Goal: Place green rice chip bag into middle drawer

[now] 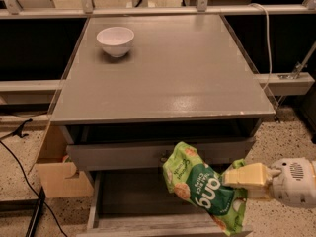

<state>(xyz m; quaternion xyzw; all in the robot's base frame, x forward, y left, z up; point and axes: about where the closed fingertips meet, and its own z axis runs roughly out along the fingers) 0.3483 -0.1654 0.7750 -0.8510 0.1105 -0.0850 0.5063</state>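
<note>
Here the gripper [231, 177] reaches in from the right edge, low in the view, its cream fingers [247, 174] clamped on the right side of the green rice chip bag [200, 194]; the bag hangs tilted, lettering upside down, above the right part of the middle drawer [128, 196], which is pulled out with its grey floor bare on the left; whether the bag touches that floor cannot be told. The bag's upper corner overlaps the drawer front [118, 154] above, just beside its small dark knob [162, 157]. On the tabletop [168, 78], well apart from the bag, a white bowl [115, 40] stands near the far left corner; a cardboard box [57, 169] sits left of the cabinet; black cables [19, 157] trail across the speckled floor [291, 137].
</note>
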